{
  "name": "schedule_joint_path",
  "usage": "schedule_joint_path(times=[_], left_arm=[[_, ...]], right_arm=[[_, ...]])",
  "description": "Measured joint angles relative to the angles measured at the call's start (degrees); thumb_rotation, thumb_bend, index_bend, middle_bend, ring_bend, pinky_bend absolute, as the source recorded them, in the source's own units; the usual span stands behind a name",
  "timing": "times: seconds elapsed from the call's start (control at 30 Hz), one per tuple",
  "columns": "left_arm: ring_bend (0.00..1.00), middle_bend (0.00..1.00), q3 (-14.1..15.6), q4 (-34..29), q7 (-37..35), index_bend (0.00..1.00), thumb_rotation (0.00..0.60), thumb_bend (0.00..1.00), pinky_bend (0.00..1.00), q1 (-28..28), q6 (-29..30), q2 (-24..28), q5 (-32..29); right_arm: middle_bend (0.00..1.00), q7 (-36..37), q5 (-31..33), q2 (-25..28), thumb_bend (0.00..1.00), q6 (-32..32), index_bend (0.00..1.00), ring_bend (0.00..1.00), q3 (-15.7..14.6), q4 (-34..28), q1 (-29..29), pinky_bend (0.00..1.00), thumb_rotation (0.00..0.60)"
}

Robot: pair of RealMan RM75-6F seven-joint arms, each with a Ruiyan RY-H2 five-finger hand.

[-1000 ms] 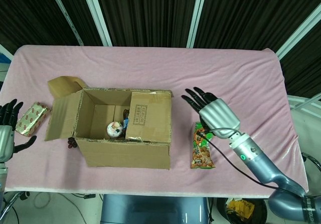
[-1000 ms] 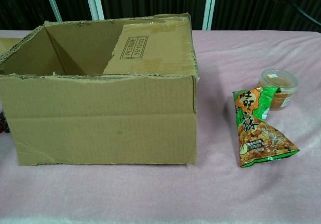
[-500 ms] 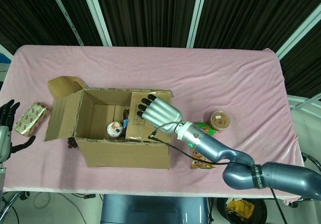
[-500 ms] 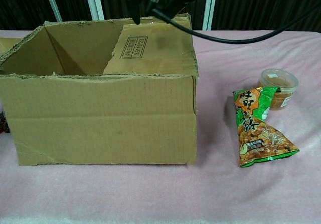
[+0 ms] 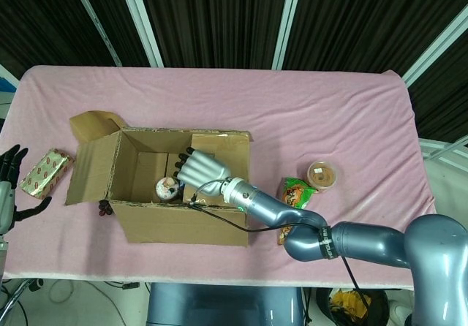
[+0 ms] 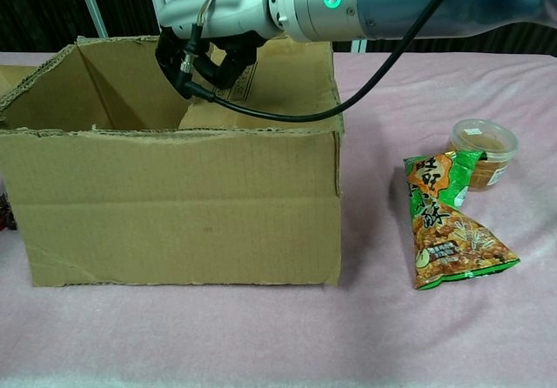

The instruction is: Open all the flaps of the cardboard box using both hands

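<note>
Cardboard box (image 5: 179, 187): head view — it sits on the left half of the pink table (image 5: 329, 121), top open toward the camera; its left flap (image 5: 91, 167) is folded out and down, while the right flap (image 5: 219, 167) is tipped inward over the opening, so that one is not yet opened.
Right hand (image 5: 199, 169): head view — it reaches over the right side of the box, lying over the free edge of the inward flap, fingers close together and bent; it looks placed to hook that edge and swing it outward (a judgement). Whether it actually grips the cardboard, I cannot tell.
Left hand (image 5: 9, 187): head view — at the far left edge of the table, fingers spread, holding nothing, well apart from the box; it sits just beside a wrapped packet (image 5: 47, 172).
Inside the box: a small cup (image 5: 167, 187) shows below the hand.
Cardboard box, chest view (image 6: 174, 205): near wall upright and facing the camera.
Right hand, chest view (image 6: 213, 18): above the opening, fingers curled down by the printed flap (image 6: 287, 83).
Beside the box: a snack bag (image 6: 448, 223) and a lidded tub (image 6: 483, 151) — both clear of the flap's likely swing.
</note>
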Motion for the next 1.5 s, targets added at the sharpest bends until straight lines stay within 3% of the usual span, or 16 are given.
schedule_joint_path(times=[0.6,0.83,1.07,1.5], left_arm=[[0.0,0.0,-1.1,-0.1,-2.7,0.0,0.6,0.15,0.0,0.1,-1.6,0.5,-0.7],[0.0,0.0,-1.1,0.1,-3.0,0.0,0.6,0.15,0.0,0.1,-1.7,0.5,0.0],[0.0,0.0,-1.1,-0.1,-3.2,0.0,0.6,0.15,0.0,0.2,-1.7,0.5,0.2],[0.0,0.0,-1.1,-0.4,-3.3,0.0,0.6,0.15,0.0,0.4,-1.5,0.6,0.8]], right_arm=[[0.34,-0.6,1.6,-5.5,0.95,-2.2,0.46,0.24,-3.2,9.4,6.5,0.25,0.6],[0.35,-5.0,-0.8,-5.5,0.94,-2.4,0.51,0.24,-6.2,10.9,8.0,0.25,0.6],[0.32,-8.7,-1.8,-4.2,0.68,0.0,0.49,0.22,-7.3,9.4,8.6,0.25,0.6],[0.3,-18.6,1.8,2.7,0.65,2.9,0.48,0.22,-7.6,0.3,10.0,0.25,0.6]])
